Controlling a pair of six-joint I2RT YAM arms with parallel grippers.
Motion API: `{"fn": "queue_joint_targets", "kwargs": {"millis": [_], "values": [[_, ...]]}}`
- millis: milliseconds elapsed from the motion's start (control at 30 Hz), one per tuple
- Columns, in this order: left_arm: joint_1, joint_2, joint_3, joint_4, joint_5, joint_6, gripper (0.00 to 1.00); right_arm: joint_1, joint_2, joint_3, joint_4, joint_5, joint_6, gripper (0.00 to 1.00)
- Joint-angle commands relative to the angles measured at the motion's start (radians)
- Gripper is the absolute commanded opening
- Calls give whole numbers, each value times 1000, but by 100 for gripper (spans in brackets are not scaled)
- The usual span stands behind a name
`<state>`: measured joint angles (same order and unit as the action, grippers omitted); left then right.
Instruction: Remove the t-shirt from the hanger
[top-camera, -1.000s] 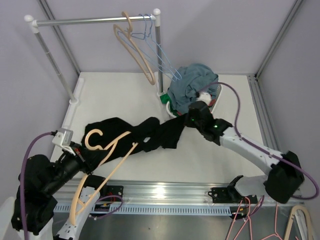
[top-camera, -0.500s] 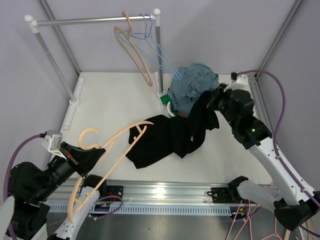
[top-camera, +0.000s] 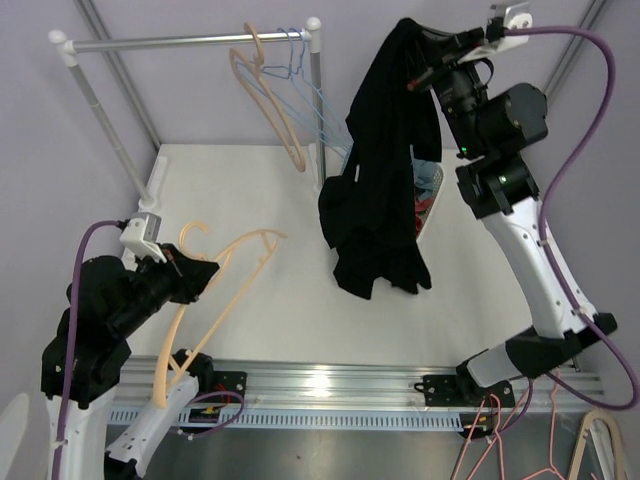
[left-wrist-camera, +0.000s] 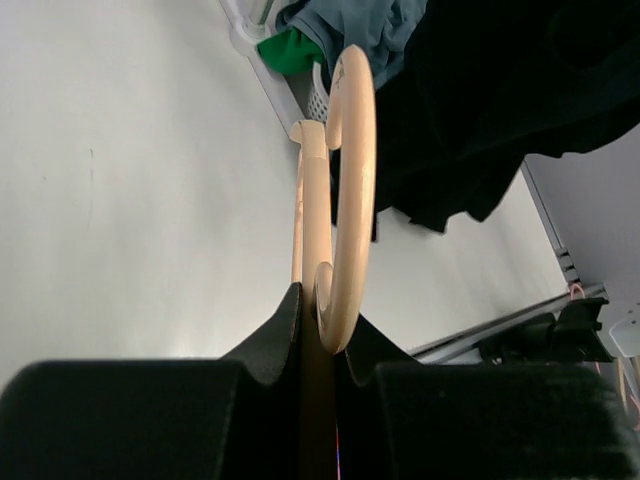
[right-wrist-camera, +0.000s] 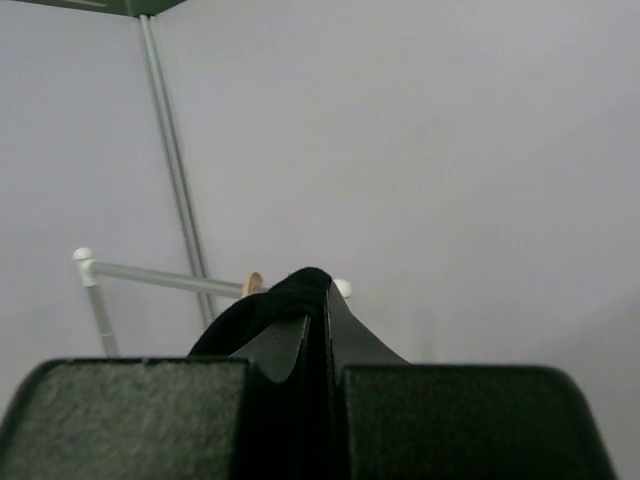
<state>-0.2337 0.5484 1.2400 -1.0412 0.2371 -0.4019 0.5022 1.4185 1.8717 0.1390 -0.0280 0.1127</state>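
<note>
The black t-shirt (top-camera: 378, 170) hangs free in the air, off the hanger, its hem just above the table. My right gripper (top-camera: 415, 62) is raised high at the back right and shut on the t-shirt's top edge (right-wrist-camera: 290, 295). My left gripper (top-camera: 193, 275) at the near left is shut on the bare tan wooden hanger (top-camera: 225, 275), near its hook (left-wrist-camera: 345, 190). The hanger's long arm points down toward the front rail. The t-shirt also shows in the left wrist view (left-wrist-camera: 520, 100).
A clothes rail (top-camera: 190, 42) at the back carries a tan hanger (top-camera: 268, 100) and blue wire hangers (top-camera: 315, 100). A white basket (top-camera: 430, 195) of clothes stands behind the hanging t-shirt. Pink hangers (top-camera: 500, 445) lie at the near right, below the front rail (top-camera: 330, 385).
My right gripper has risen steeply from a little above the table, lifting the t-shirt clear off the table and free of the hanger. My left gripper has shifted the bare hanger slightly.
</note>
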Motion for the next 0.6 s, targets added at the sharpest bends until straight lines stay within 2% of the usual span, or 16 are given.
{"fn": "queue_joint_targets", "kwargs": {"millis": [0,100,267,400,567], "values": [[-6,15,29,81,-51,31,1,-19,98,156,134,29,-73,0],[-6,39,33,89,-74,44,1,-53,210,268,128,72,-61,0],[-6,88,27,102,-75,55,1,-85,400,578,90,119,-45,0],[-4,111,15,139,-65,52,1,-112,471,694,154,152,-41,0],[-4,137,-17,184,-35,49,1,-185,496,727,258,186,28,0]]}}
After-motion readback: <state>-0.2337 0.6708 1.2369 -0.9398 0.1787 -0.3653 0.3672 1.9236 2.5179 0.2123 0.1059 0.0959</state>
